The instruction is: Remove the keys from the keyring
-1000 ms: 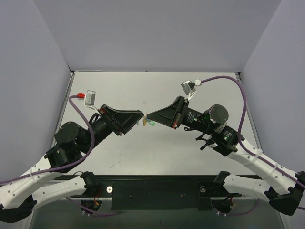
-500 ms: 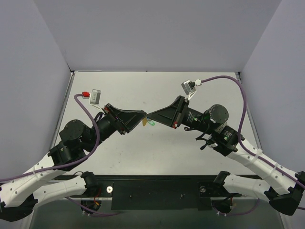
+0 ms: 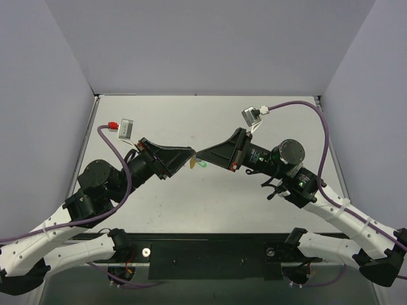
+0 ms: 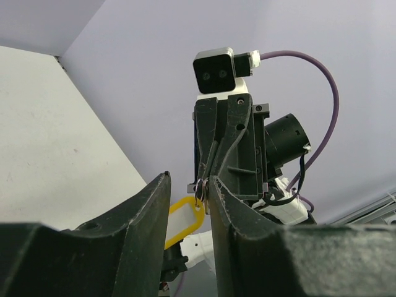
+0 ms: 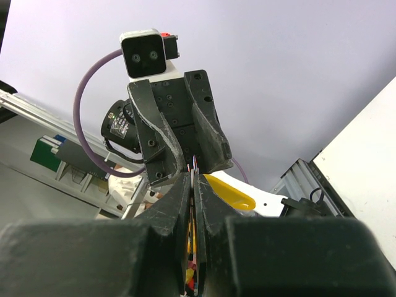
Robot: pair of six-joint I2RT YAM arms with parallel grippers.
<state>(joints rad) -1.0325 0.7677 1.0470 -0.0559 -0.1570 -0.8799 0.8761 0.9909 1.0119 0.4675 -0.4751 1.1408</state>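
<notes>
My two grippers meet tip to tip above the middle of the table. My right gripper [image 3: 199, 154] [image 5: 193, 177] is shut on a thin silver key [image 5: 193, 180], whose end sticks out at its tip [image 4: 192, 187]. The keyring's metal ring [image 4: 199, 190] hangs there, with the yellow tag [image 4: 183, 218] [image 3: 192, 163] [image 5: 230, 192] dangling below it. My left gripper [image 3: 190, 154] [image 4: 189, 179] is open. The ring lies just inside its right finger [image 4: 218, 192], and the tag hangs in the gap between the jaws.
A small green key tag [image 3: 203, 164] shows just below the two gripper tips. Grey walls close the table [image 3: 210, 121] at the back and on both sides. Purple cables loop from both wrist cameras.
The left arm pushed forward and turned its wrist a little, bringing its open jaws round the ring and tag. The right arm held still. Almost nothing moved in the last half second.
</notes>
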